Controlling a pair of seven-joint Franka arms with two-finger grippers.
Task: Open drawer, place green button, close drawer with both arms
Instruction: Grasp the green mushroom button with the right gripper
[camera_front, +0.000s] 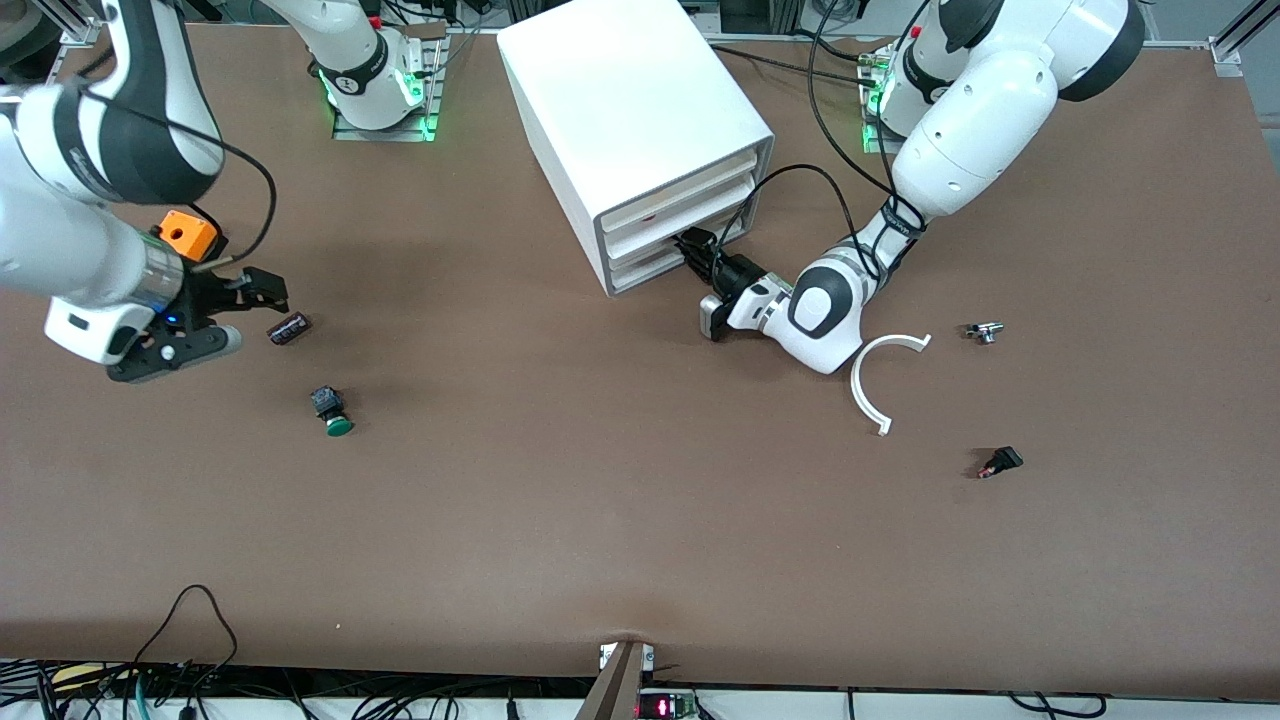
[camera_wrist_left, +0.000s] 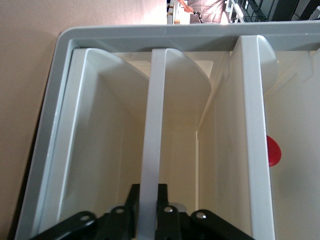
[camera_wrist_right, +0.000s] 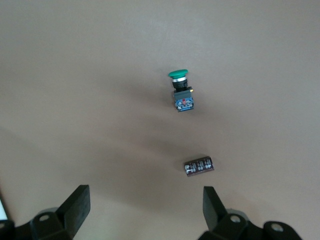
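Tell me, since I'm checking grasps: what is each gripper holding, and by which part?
The left gripper is shut on the drawer, pinching its front lip. The right gripper is open over the table, holding nothing.

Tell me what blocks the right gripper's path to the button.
Nothing blocks it. The open right gripper hangs over the table beside the dark cylinder; the button lies nearer the camera than that cylinder, with bare table around it.

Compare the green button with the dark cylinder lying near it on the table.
The button has a round green cap on a black body; the dark cylinder is plain, with a printed wrap. The button lies nearer the front camera; the cylinder lies closer to the open right end effector. Both are small, lie on their sides, and are untouched.
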